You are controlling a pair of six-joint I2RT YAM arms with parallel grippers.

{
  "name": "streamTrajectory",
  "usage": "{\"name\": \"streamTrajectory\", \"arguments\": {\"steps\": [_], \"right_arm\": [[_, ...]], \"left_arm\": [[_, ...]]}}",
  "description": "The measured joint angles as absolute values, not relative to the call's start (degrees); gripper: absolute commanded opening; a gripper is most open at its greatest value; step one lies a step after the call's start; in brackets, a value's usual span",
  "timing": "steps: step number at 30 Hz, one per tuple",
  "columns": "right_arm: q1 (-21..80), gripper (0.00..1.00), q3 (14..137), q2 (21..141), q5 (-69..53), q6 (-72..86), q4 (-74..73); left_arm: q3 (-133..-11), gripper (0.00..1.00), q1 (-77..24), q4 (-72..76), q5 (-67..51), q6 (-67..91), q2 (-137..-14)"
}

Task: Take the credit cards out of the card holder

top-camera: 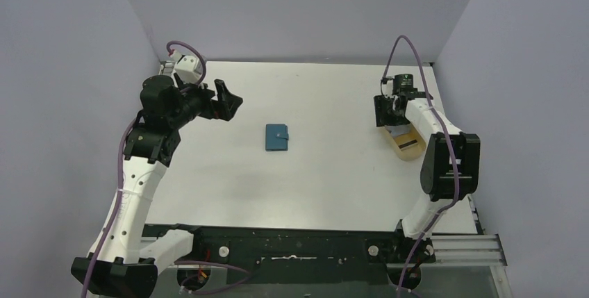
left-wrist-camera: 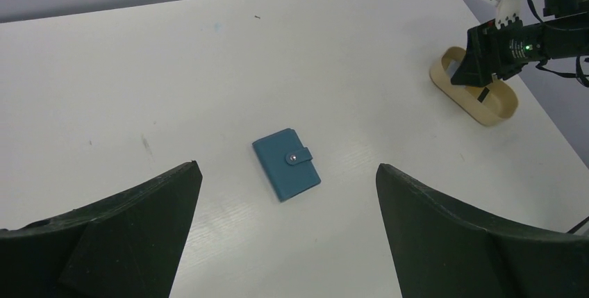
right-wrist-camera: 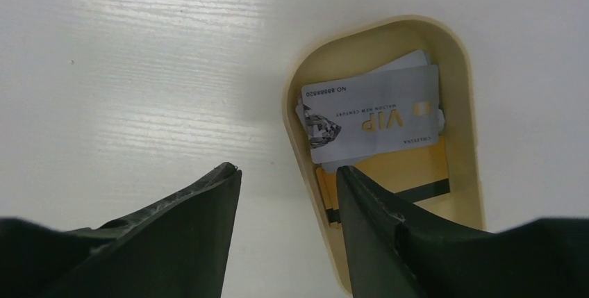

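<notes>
- Two arms, left to right. What's your left doing?
- Left gripper (top-camera: 229,100) is raised, jaws fully wide, empty.
- Middle?
- Card holder (top-camera: 277,137) lies flat on the table (top-camera: 333,173), snapped shut, well apart from both arms.
- Right?
- Right gripper (right-wrist-camera: 288,170) is over the tan tray (right-wrist-camera: 474,138), jaws partly apart, gripping nothing. The credit cards (right-wrist-camera: 375,121) lie inside, whitish on gold-tan.
- So?
- Not done yet. Close your right on the tray rim.
</notes>
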State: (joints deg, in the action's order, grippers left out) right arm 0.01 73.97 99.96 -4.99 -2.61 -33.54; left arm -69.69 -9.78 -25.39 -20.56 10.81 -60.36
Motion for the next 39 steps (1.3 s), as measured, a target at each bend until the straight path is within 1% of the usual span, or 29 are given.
{"name": "streamTrajectory", "arguments": {"steps": [2, 7, 10, 13, 17, 18, 25, 30, 34, 39], "right_arm": [[0.0, 0.49, 74.0, 101.5, -5.2, -2.7, -33.5], [0.1, 0.38, 74.0, 104.4, -5.3, -3.1, -33.5], [0.5, 0.25, 74.0, 105.3, -4.8, -3.5, -33.5], [0.9, 0.17, 74.0, 105.9, -3.8, -3.9, -33.1], [1.8, 0.02, 74.0, 105.9, -2.5, -4.1, -32.9], [2.1, 0.00, 74.0, 105.9, -2.3, -4.3, -32.7], [5.1, 0.00, 74.0, 106.4, -0.7, -4.3, -31.5], [9.5, 0.00, 74.1, 106.8, -0.8, -5.1, -30.4], [13.2, 0.00, 76.9, 108.7, -4.5, -6.6, -30.5], [16.4, 0.00, 82.9, 112.7, -12.4, -9.9, -32.5]], "left_arm": [[-69.7, 0.97, -10.1, -25.5, -19.8, 10.5, -60.4], [-69.7, 0.97, -10.2, -25.6, -18.7, 10.2, -60.7], [-69.7, 0.97, -10.2, -25.7, -18.3, 10.1, -60.7], [-69.4, 0.97, -10.4, -25.8, -18.2, 10.0, -60.7], [-68.9, 0.97, -10.4, -26.4, -18.1, 9.8, -60.7], [-68.8, 0.97, -10.4, -26.6, -18.0, 9.7, -60.7], [-68.8, 0.97, -10.5, -27.5, -17.0, 8.9, -60.3], [-68.1, 0.97, -10.5, -27.9, -16.3, 8.6, -59.2], [-67.4, 0.97, -10.4, -28.7, -16.0, 8.5, -58.2], [-67.0, 0.97, -9.8, -30.2, -15.3, 8.5, -57.1]]}}
